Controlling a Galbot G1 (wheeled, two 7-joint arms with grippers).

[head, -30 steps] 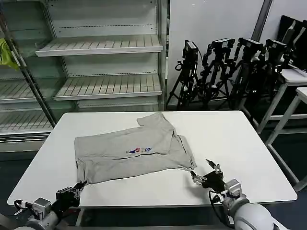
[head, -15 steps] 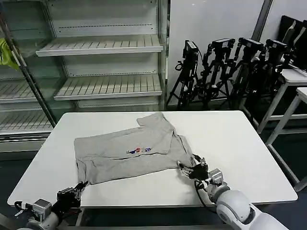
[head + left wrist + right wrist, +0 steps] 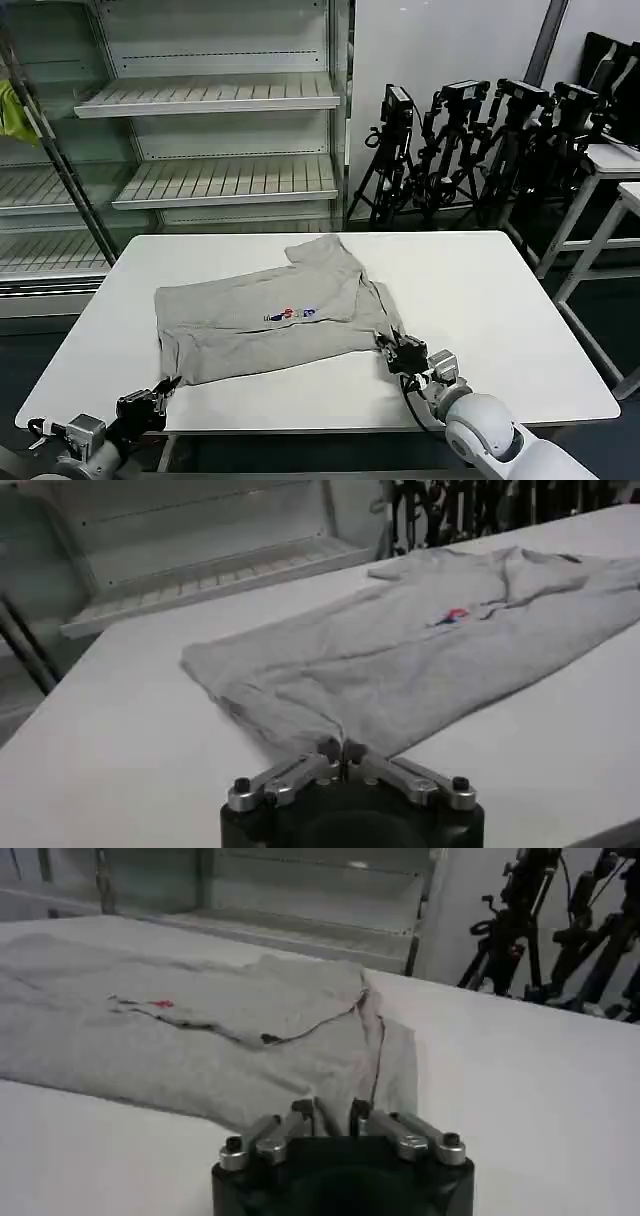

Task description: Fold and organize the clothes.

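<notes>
table (image 3: pixel 500 290): clothes (image 3: pixel 270 315) spread mid-table, partly folded | right gripper (image 3: pixel 398 352): moved in from near edge to right hem corner, fingers slightly parted, fold grasp likely next | left gripper (image 3: pixel 160 392): closed, unmoved at left hem corner

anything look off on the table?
Shirt lies skewed across the table, roughly folded, edges misaligned, one sleeve jutting toward the shelves. Left gripper and right gripper sit at its near corners. Nothing damaged.
</notes>
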